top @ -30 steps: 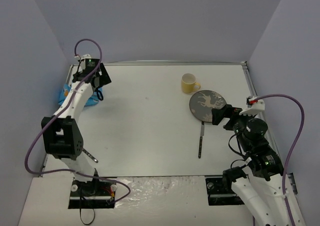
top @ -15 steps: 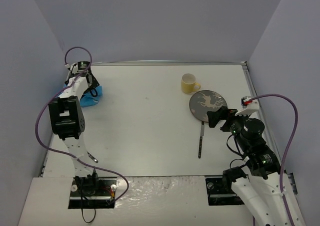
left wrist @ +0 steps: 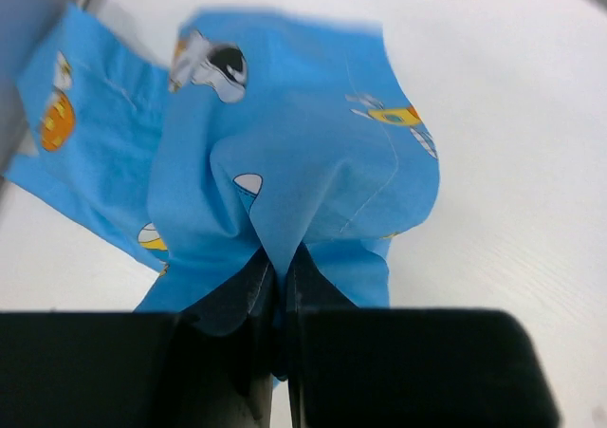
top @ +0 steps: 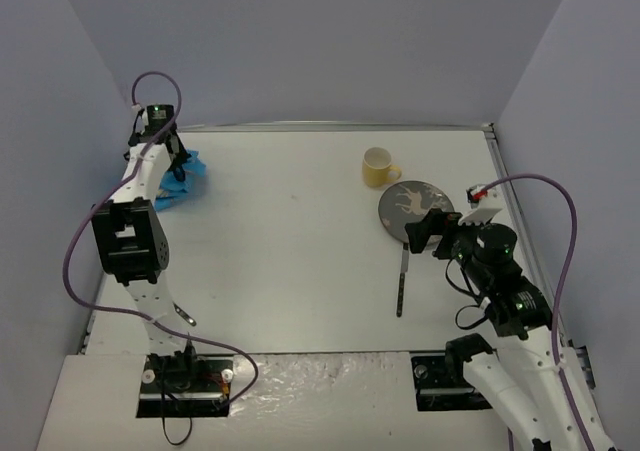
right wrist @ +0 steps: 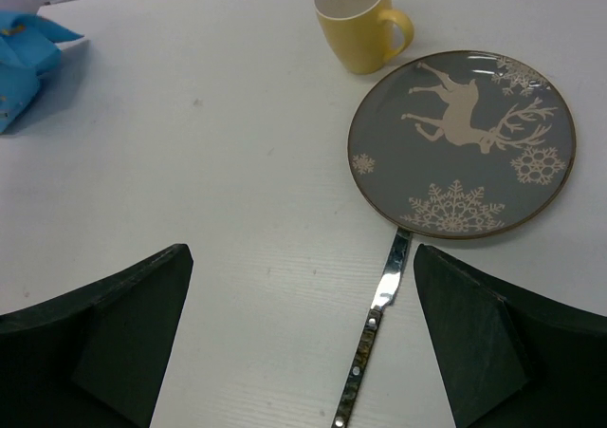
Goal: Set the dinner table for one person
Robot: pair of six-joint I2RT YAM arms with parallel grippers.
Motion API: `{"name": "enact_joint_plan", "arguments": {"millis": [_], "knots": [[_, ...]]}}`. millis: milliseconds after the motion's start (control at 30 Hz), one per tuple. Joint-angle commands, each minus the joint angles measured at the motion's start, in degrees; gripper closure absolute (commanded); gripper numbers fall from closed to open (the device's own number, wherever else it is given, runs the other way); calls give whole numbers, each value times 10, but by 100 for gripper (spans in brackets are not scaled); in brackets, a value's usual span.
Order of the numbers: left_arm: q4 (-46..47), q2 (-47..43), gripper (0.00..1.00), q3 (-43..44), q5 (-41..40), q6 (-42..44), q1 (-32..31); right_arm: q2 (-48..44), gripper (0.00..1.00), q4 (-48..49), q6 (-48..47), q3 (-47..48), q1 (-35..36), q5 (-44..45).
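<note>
On the napkin step: left pincer (left wrist: 278,281) clamped on a bunched fold of the blue cloth (left wrist: 294,143), far-left corner of the table (top: 290,241). Right pincer (right wrist: 302,325) gaping apart above the knife (right wrist: 375,338). Next, probably: lift, carry toward the plate (right wrist: 462,141).

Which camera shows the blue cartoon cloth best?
The left wrist view: the blue cloth fills the frame, cartoon prints clear, a fold pinched in the shut left pincer. The top external view shows it small and far off, partly behind the left arm. The right wrist view catches only a corner.
</note>
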Motion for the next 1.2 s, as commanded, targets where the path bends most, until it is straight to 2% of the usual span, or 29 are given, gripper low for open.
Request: {"name": "enact_joint_plan", "arguments": {"millis": [0,67,133,200,300,333,400,467,567,633,767,900,1100,1167], "knots": [[-24,-182,100,55,66,102,-41,52,0,44,-14,45,6,-47],[-57,-229,100,45,67,123,-84,65,0,45,-14,51,7,-61],[-77,-272,99,-8,69,131,-122,74,0,47,-14,53,8,-70],[-70,-334,89,-64,77,124,-159,81,0,47,-14,52,8,-76],[-40,-425,44,-204,100,99,-210,89,0,50,-16,47,12,-79],[-27,-456,32,-250,104,97,-221,92,0,50,-17,45,14,-79],[-15,-497,14,-309,112,89,-253,103,0,53,-20,41,20,-80],[-20,-527,4,-343,121,79,-266,115,0,59,-22,36,25,-81],[-24,-579,3,-385,123,56,-278,144,0,77,-16,27,47,-79],[-16,-605,3,-417,91,37,-279,160,0,100,-10,24,68,-71],[2,-589,7,-438,32,0,-276,232,5,146,-2,41,129,-25],[29,-525,8,-416,10,-28,-271,317,12,178,-14,62,200,34],[63,-378,9,-341,15,-49,-241,450,19,240,-6,69,274,33],[82,-326,14,-325,22,-58,-221,480,20,265,-8,66,292,40]]}}
